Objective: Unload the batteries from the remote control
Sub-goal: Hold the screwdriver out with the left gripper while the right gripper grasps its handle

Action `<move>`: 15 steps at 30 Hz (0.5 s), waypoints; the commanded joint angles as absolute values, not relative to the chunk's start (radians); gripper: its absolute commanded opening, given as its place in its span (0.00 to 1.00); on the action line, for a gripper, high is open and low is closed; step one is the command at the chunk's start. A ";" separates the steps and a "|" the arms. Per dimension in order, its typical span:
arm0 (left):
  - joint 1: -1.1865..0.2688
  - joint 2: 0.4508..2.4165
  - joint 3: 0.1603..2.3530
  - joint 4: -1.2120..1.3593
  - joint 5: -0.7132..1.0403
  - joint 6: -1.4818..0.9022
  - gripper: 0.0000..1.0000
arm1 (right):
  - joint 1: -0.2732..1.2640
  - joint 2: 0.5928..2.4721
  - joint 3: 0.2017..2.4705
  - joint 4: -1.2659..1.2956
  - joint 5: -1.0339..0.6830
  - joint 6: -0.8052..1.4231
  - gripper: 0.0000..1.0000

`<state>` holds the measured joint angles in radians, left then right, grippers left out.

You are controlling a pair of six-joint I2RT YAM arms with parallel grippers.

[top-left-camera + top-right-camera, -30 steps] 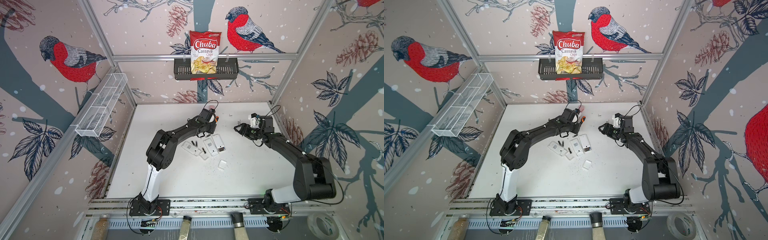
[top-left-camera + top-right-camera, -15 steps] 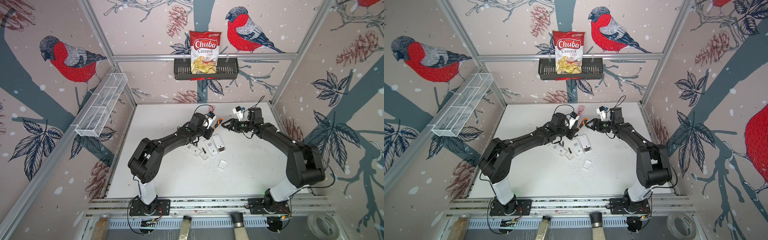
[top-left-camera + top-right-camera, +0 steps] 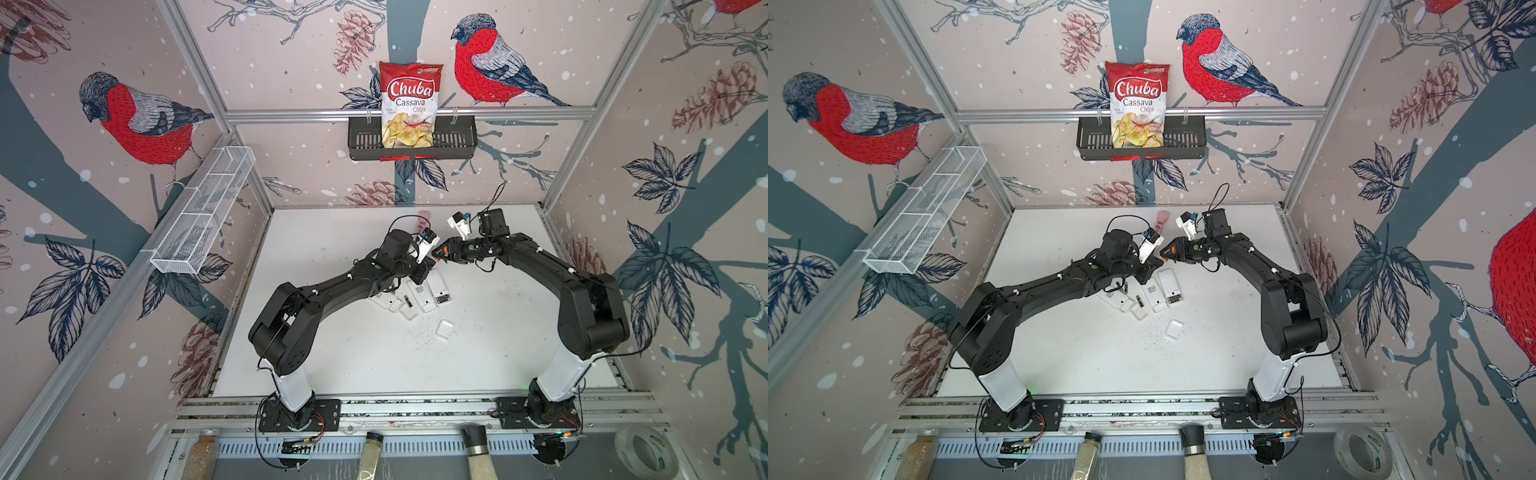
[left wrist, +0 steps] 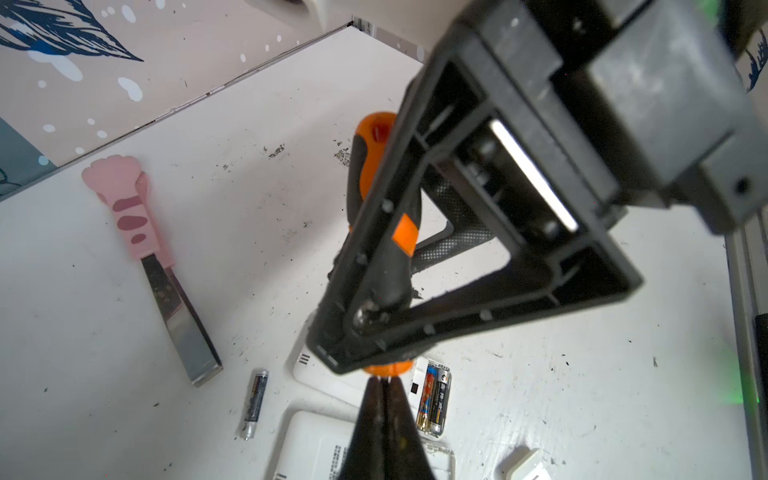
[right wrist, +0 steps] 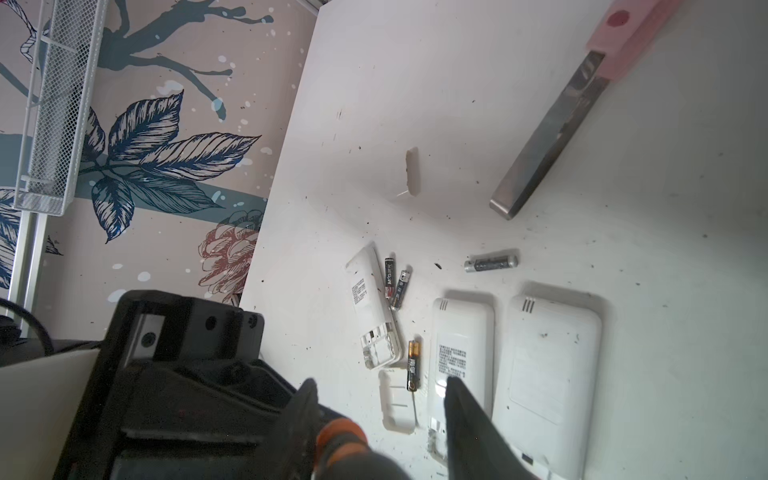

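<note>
— Batteries (image 4: 434,399)! Where are they?
— Two lie side by side inside one white remote (image 4: 324,376), near the middle of the table (image 4: 249,257). A loose battery (image 4: 254,403) lies on the table near that remote's other end.
— Any more?
— Two more batteries (image 5: 390,276) lie on the table beside the remote (image 5: 374,307) nearest the table's left edge.
— What about the left tool (image 4: 381,386)?
— It is squeezed tight on one end of the screwdriver (image 4: 365,166) (the one with the orange and black handle).
— And the right tool (image 5: 380,380)?
— Its two fingers (image 5: 461,411) stand apart, one on each side of that handle. There is a gap beside one finger, so it is not gripping.
— Anything else?
— A pink scraper (image 4: 129,203) lies near the far edge of the table. Both tools meet above the table, just past the remotes (image 3: 426,293) toward that edge.
</note>
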<state>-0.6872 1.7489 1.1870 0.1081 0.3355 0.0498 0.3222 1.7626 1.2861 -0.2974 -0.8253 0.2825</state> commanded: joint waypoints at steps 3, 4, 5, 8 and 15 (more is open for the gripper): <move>-0.690 1.730 1.175 0.171 0.357 0.075 0.00 | 0.306 1.775 1.304 -0.324 -0.876 0.253 0.41; -0.690 1.730 1.175 0.169 0.357 0.077 0.00 | 0.304 1.773 1.305 -0.324 -0.883 0.250 0.40; -0.690 1.730 1.176 0.169 0.360 0.081 0.00 | 0.300 1.773 1.304 -0.323 -0.889 0.250 0.38; -0.690 1.730 1.174 0.169 0.361 0.084 0.00 | 0.294 1.772 1.303 -0.318 -0.902 0.255 0.33; -0.690 1.754 1.200 0.145 0.337 0.091 0.00 | 0.291 1.770 1.288 -0.304 -0.921 0.267 0.22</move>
<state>-0.6903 1.7493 1.1843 0.1169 0.3401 0.0849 0.2932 1.7699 1.2930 -0.3096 -0.9421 0.2703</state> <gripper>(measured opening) 0.051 0.265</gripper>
